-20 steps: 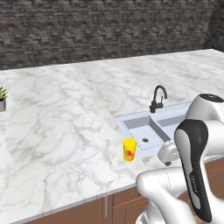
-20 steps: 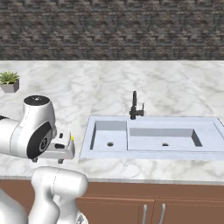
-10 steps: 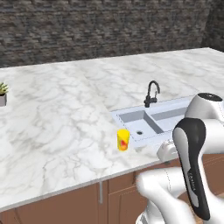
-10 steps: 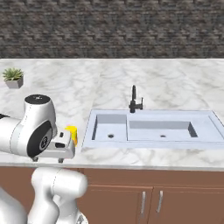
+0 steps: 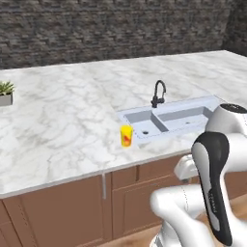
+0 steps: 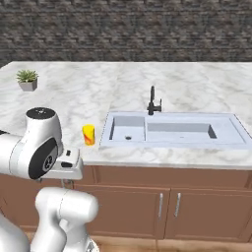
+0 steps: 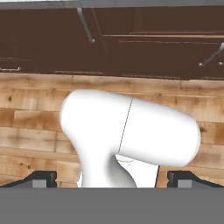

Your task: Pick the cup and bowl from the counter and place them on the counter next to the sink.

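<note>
Here the jaws stand wide apart and empty, pointed down at the wooden floor in front of the brown cabinets. Up on the white marble tabletop, the yellow cup stands upright just beside the left edge of the sink, near the front edge. A small potted plant sits far off to the left.

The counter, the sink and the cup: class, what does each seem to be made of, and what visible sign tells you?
The counter: looks like polished white marble, going by its grey veining; brown wood-look cabinets below.
The sink: pale, smooth basin, possibly brushed steel or enamel; the flat rendering leaves it open.
The cup: bright yellow, opaque, with an orange-red mark; probably plastic or glazed ceramic.
</note>
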